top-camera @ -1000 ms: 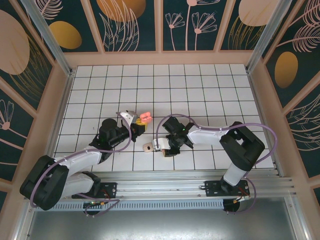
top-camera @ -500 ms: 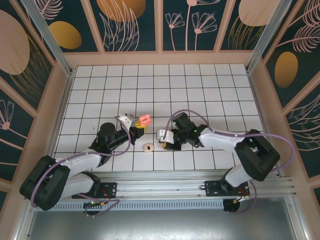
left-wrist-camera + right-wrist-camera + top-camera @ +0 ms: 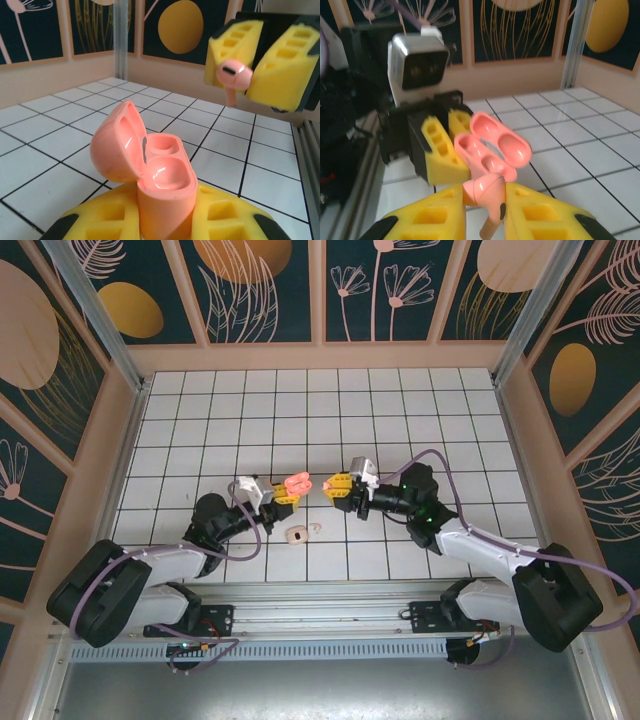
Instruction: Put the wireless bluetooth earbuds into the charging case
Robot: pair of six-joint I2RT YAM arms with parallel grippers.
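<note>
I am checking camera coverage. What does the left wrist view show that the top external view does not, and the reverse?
Left wrist: the open pink case's two empty sockets. Top external: a small cream item lying on the white table. Both: the left gripper holding the case, the right gripper holding a pink earbud close to it.

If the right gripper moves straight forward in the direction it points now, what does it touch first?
Most likely the open pink charging case, held in the left gripper, directly ahead of the right gripper and the earbud it grips. A gap lies between them; height alignment is unclear.
</note>
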